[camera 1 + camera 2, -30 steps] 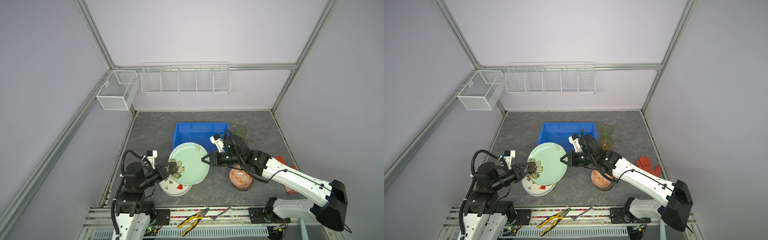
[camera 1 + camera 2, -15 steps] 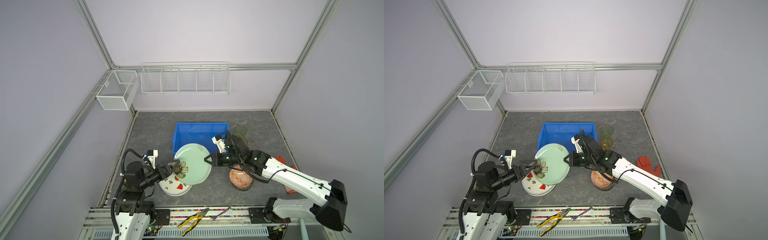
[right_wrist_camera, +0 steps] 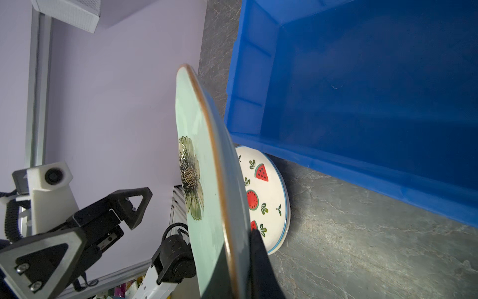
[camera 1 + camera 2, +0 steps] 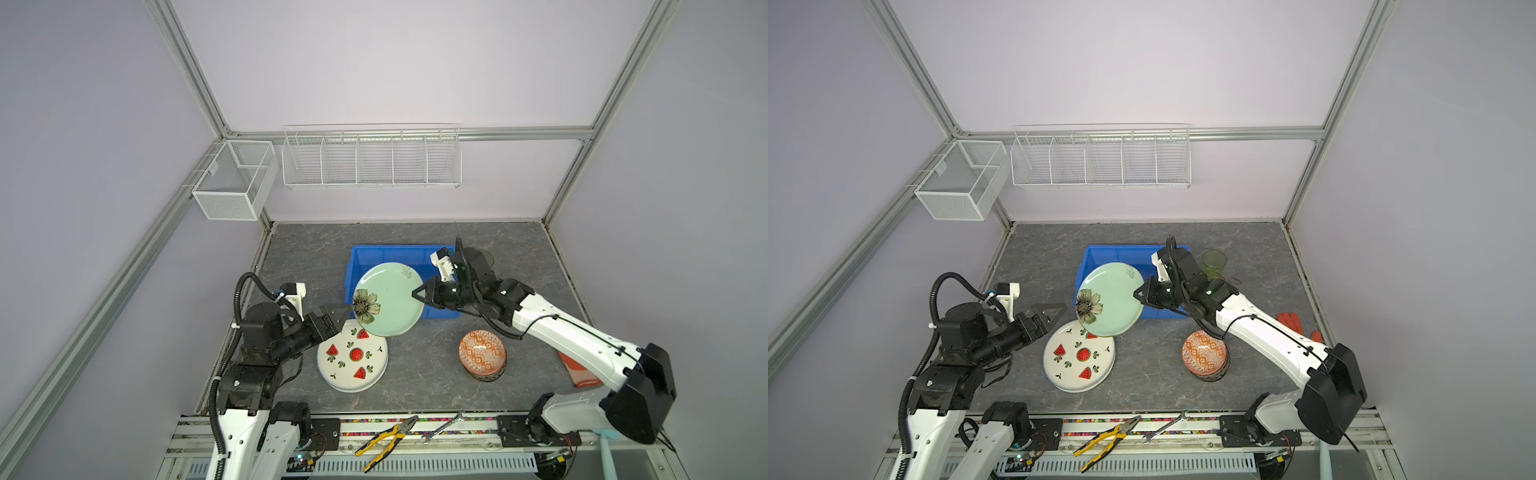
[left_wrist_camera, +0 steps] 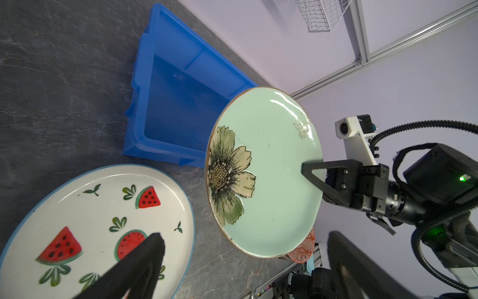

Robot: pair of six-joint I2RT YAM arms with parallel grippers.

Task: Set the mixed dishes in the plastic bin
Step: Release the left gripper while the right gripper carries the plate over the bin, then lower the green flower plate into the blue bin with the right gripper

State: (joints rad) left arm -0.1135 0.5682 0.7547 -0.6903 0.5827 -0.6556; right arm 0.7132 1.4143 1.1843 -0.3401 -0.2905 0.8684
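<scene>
**Inventory, largest to smallest**

- One grey stone-patterned table (image 4: 307, 257).
- Two arms.
  - The right gripper (image 4: 417, 293) is pinched on the rim of the pale green plate (image 4: 390, 299), with one finger on each face, as the right wrist view shows.
  - The left gripper (image 4: 340, 319) has its jaws spread wide and holds nothing. It sits just beside the flower edge of the plate, apart from it.
- Two white wire baskets. The long divided basket (image 4: 372, 158) is on the rear wall and the box basket (image 4: 232, 183) is on the left wall.
- One blue plastic bin (image 4: 395, 254).
  - It stands open side up at the rear centre of the table.
  - Its long axis runs left to right.
  - Nothing lies in the part of its floor that shows.
- Two plates in clear view.
  - The pale green plate is held off the table, over the front-left corner of the bin and the table in front of it.
    - It is tilted, with its face turned up and towards the left arm.
    - The flower is at the edge nearest the left gripper.
    - Being round, it has no long axis.
    - The right wrist view shows it almost edge-on.
  - The watermelon plate (image 4: 352, 361) lies flat and face up in front of the bin, near the left arm. Another plate lies beneath it.
- One orange patterned bowl (image 4: 482, 351) sits on a darker bowl at front right. The number of bowls in this stack cannot be told.
- One green glass (image 4: 1214, 262) stands upright to the right of the bin, behind the right arm.
- One red glove (image 4: 1291, 322) lies at the right edge of the table.
- One pair of yellow-handled pliers (image 4: 384, 442) and one wrench (image 4: 444, 426) lie on the front rail.
</scene>
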